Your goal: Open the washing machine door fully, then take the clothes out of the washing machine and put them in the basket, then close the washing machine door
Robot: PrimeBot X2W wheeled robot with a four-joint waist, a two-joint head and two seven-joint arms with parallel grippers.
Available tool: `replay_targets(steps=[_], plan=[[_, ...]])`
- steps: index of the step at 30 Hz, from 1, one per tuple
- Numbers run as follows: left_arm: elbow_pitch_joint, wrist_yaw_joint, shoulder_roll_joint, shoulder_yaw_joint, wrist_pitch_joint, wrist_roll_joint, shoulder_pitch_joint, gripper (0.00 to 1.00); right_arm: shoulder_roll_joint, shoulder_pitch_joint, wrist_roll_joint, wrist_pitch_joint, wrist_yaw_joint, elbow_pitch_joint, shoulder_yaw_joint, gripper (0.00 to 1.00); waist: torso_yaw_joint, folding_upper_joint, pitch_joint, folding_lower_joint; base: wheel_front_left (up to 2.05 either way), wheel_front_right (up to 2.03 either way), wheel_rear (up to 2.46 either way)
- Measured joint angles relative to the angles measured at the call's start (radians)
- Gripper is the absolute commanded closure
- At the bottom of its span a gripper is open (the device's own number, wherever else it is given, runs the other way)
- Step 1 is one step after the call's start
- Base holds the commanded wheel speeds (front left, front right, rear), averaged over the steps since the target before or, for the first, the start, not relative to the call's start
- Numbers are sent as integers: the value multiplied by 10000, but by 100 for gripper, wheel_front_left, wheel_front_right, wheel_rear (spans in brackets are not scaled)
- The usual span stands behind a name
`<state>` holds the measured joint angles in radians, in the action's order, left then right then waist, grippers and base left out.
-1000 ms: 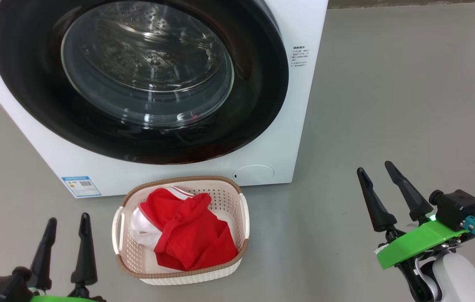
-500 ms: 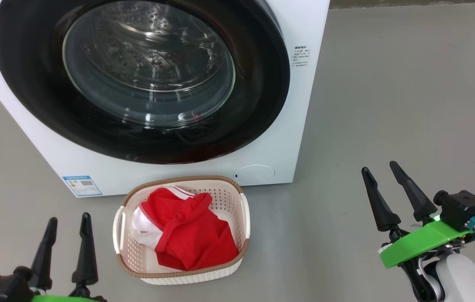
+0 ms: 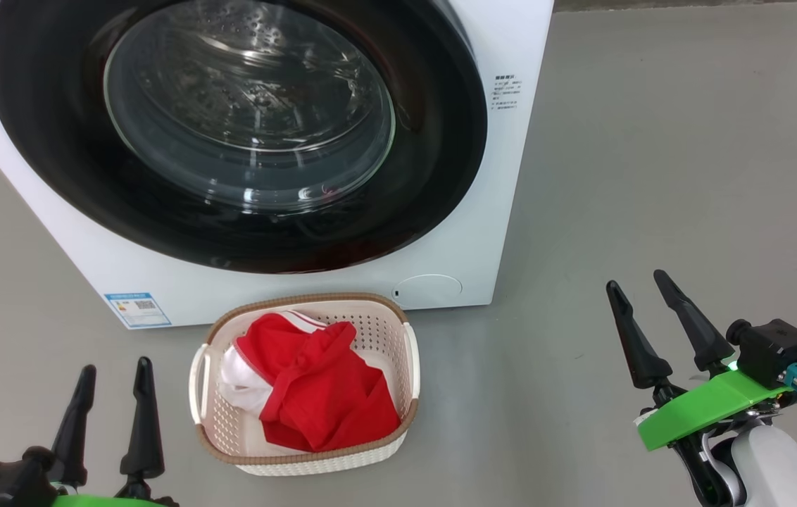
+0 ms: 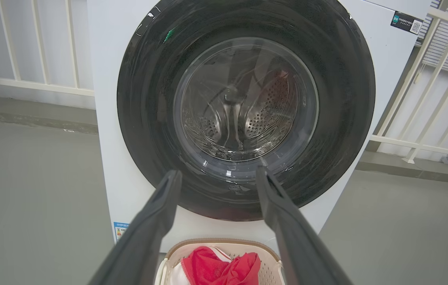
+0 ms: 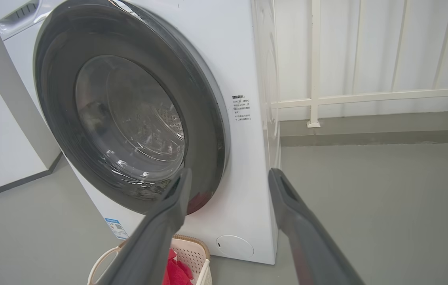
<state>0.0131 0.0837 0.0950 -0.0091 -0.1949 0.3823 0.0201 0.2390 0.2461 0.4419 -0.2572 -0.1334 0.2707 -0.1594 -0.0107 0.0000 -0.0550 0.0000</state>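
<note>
Clothes (image 3: 317, 387) lie bunched in the basket (image 3: 384, 331): red jersey cloth with a fold of white trim at its 9 o'clock side, heaped no higher than the brown rim. The basket sits on the grey floor (image 3: 652, 176) just in front of the washing machine (image 3: 504, 211), at 6 o'clock from the washing machine door (image 3: 434, 141). That door, a glossy black ring round a bulging clear window, lies flush against the white front. Through the glass the steel drum looks bare, as far as the reflections let me tell.

Over the last second almost nothing has shifted. The right tool (image 3: 634, 280), at 4 o'clock in the head view, has sunk a touch toward the lower right and then stilled. The left tool (image 3: 115, 366), at 7 o'clock, has kept its place. Both have their fingers spread wide and carry nothing, well apart from door and basket. By my reading all three steps are done and the arms are settling at rest.
</note>
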Motion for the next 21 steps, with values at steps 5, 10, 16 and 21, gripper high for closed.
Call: replay_targets(steps=[5, 10, 16, 21], plan=[[-2, -2, 15, -42, 0, 77, 0, 0, -8, 0, 0, 2, 0, 2, 12, 0, 1, 0, -17, 0, 0, 0, 0], [309, -2, -111, -150, 4, 171, 40, 100, -142, -134, 0, 4, 0, 293, 0, 100, 4, 0, -25, 0, 0, 0, 0], [734, 0, -326, -226, 102, 437, 248, 100, -347, -644, 196, 105, 0, 688, -21, 100, 7, 0, -7, 1, 0, 0, 0], [786, 0, -328, -205, 192, 922, 249, 100, -391, -644, 692, 242, 0, 669, 79, 100, 11, 0, 33, 5, 0, 0, 0]])
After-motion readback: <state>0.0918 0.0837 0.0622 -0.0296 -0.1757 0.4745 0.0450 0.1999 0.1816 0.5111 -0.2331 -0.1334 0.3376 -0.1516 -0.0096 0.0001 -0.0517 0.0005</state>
